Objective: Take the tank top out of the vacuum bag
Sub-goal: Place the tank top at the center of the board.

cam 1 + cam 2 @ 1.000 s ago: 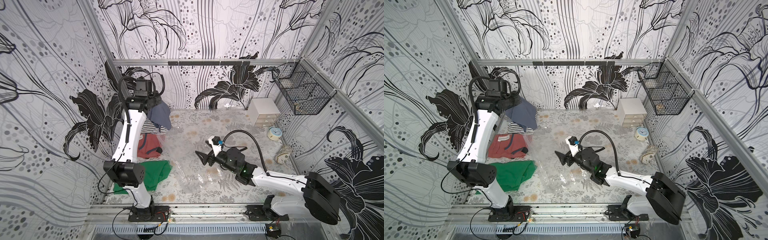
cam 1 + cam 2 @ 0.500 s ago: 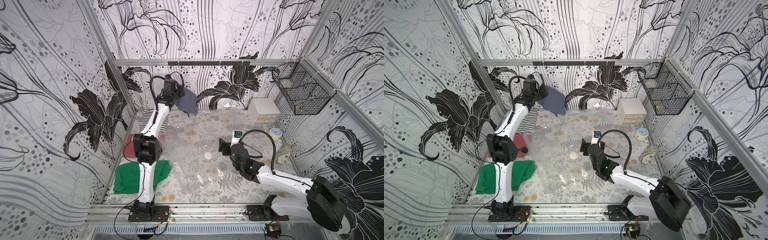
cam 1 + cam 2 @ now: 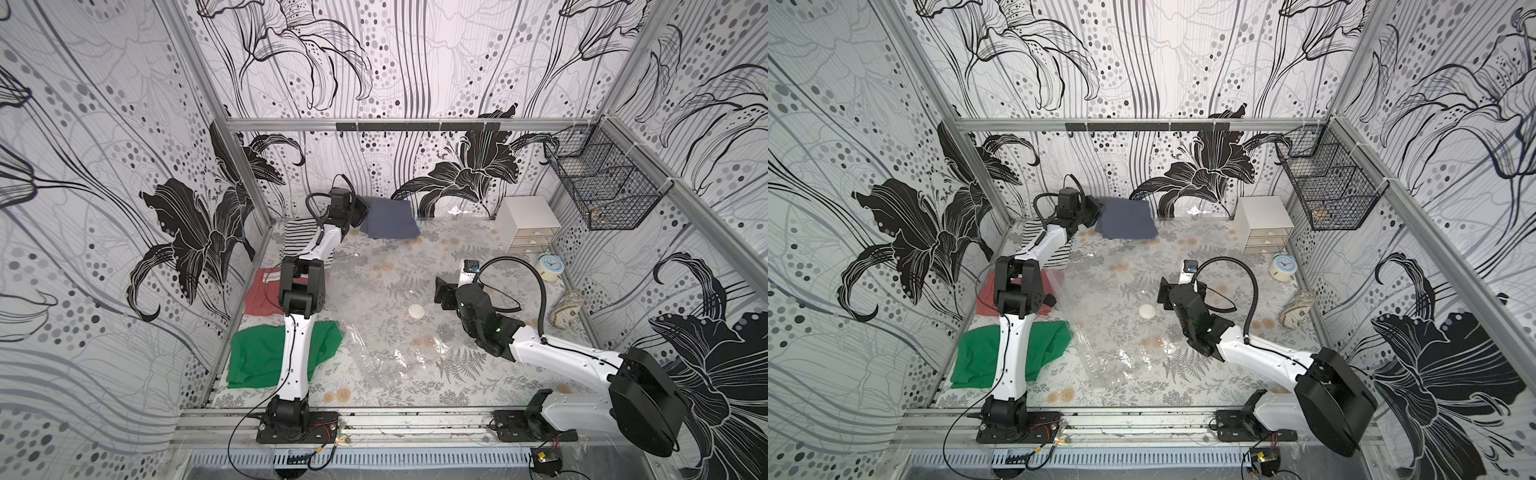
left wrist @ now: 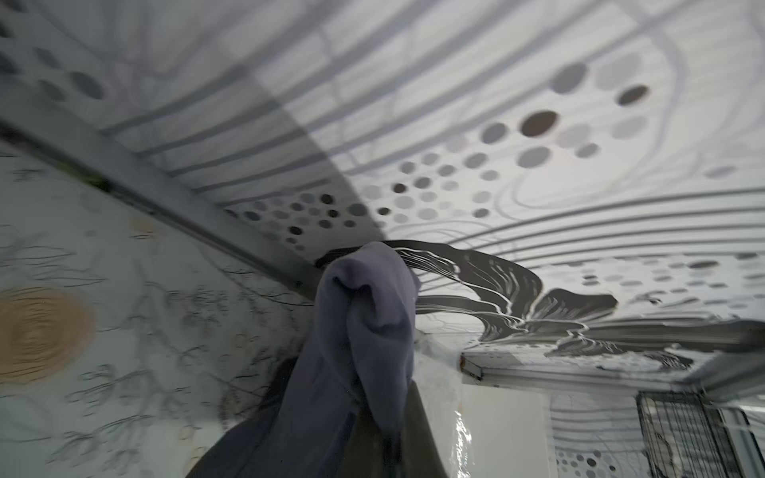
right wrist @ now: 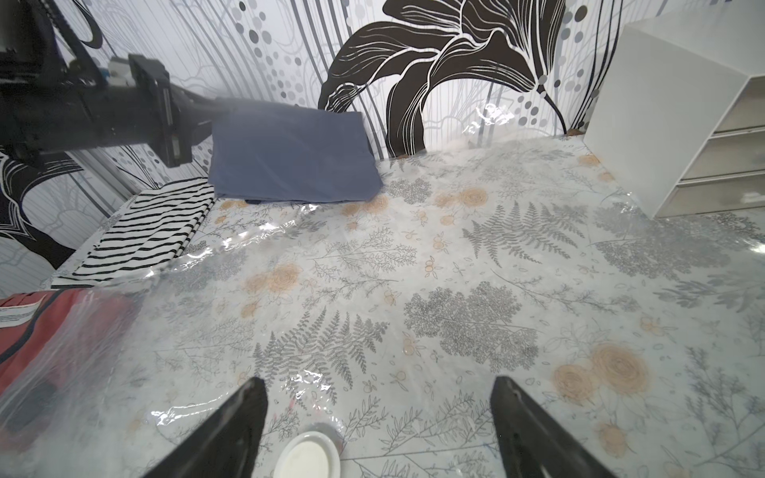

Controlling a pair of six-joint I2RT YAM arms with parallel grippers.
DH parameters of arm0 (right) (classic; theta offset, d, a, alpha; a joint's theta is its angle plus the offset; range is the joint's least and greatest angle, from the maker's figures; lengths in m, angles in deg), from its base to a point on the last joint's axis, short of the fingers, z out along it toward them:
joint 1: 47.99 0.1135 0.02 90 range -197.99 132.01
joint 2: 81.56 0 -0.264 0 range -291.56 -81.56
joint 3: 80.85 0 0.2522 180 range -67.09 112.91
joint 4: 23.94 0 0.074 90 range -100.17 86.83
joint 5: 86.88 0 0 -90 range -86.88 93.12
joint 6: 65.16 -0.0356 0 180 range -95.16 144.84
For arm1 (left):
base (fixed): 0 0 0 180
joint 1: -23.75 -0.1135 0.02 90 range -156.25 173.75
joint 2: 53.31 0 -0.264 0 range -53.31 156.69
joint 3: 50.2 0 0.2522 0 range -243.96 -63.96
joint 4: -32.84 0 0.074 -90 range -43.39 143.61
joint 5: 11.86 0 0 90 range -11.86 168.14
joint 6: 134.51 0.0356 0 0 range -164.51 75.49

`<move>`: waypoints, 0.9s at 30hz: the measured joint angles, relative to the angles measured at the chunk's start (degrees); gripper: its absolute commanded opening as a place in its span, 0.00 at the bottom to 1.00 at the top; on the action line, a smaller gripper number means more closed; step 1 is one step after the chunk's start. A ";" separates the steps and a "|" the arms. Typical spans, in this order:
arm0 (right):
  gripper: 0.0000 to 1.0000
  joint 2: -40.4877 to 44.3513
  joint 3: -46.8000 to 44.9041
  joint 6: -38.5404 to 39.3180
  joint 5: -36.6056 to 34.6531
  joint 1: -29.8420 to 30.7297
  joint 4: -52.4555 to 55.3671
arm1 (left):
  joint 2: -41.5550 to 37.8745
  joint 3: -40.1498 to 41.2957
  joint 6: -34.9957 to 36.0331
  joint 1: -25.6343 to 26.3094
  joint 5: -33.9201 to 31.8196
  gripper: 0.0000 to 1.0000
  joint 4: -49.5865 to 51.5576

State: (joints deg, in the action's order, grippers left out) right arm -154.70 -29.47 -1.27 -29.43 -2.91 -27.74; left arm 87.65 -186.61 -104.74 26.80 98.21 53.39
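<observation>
Since a second ago the left arm has swung to the right along the back wall, and the left gripper (image 3: 360,212) has carried the blue-grey tank top (image 3: 390,219) there. Its jaws are clamped on one edge of the cloth. The tank top is now outside the vacuum bag (image 3: 380,361), which lies flat across the table. I judge that only the release remains. The left arm is stretched out long. The right gripper (image 5: 378,383) has drawn back and hovers, jaws wide apart, well above the table, to the right of the white valve disc (image 5: 308,455).
</observation>
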 measured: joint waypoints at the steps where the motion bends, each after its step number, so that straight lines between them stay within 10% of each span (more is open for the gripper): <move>1: 0.87 0.00 0.00 0.00 0.13 0.00 0.00 | 0.00 0.09 0.17 -0.94 0.02 0.00 1.64; 13: 0.87 -1.88 1.16 -0.02 1.75 0.00 0.04 | 2.29 -2.08 6.01 -7.78 4.81 0.00 16.59; 27: 0.86 -3.30 2.03 0.26 2.97 0.00 -0.02 | -13.86 0.11 13.64 1.79 -0.55 0.00 12.15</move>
State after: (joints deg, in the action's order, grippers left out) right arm -158.00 -27.43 -1.01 -26.46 -2.91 -27.76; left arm 73.80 -186.50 -91.10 28.59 97.67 65.54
